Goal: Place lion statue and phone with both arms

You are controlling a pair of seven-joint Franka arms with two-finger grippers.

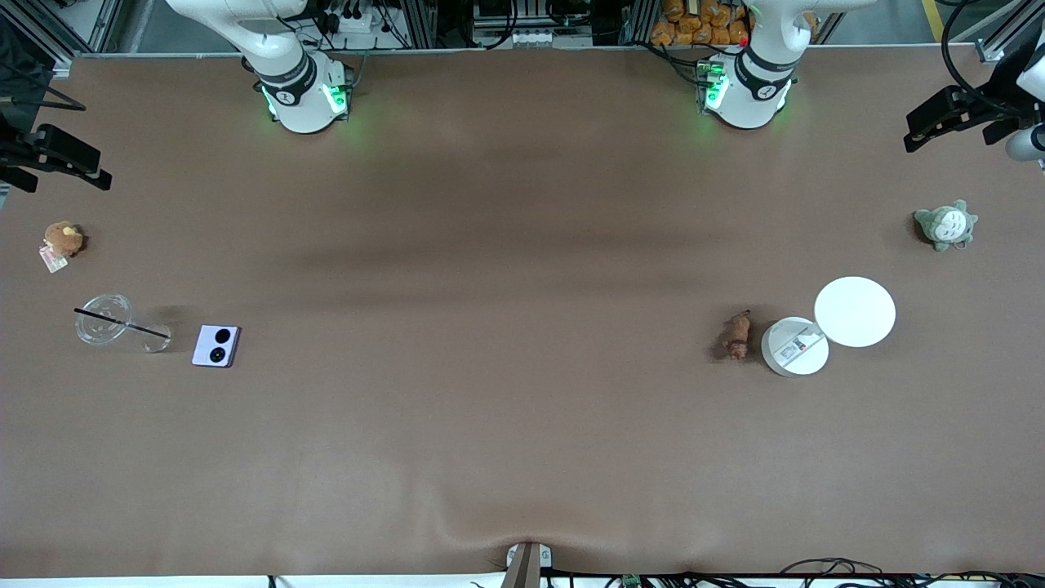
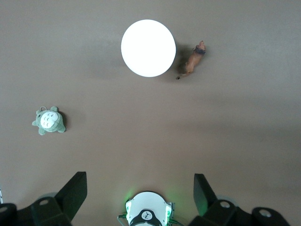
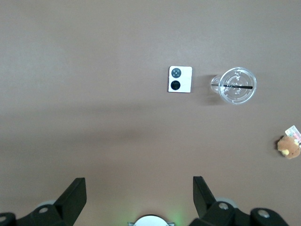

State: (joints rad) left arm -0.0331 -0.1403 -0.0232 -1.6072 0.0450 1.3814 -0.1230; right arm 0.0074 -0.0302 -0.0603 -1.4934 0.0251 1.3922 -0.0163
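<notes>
The lion statue (image 1: 737,336), a tiny brown-orange figurine, lies on the table toward the left arm's end, beside a small white disc (image 1: 794,346). It also shows in the left wrist view (image 2: 194,60). The phone (image 1: 216,345), pale lilac with two black circles, lies flat toward the right arm's end; it shows in the right wrist view (image 3: 180,79). My left gripper (image 2: 140,190) is open and empty, high over the table near its own base. My right gripper (image 3: 139,193) is open and empty, high near its base. Both grippers show in the front view.
A white round plate (image 1: 855,311) is raised above the small disc. A grey-green plush (image 1: 945,224) sits near the left arm's table end. A clear cup with a straw (image 1: 106,320) lies beside the phone. A brown plush with a tag (image 1: 62,239) sits near it.
</notes>
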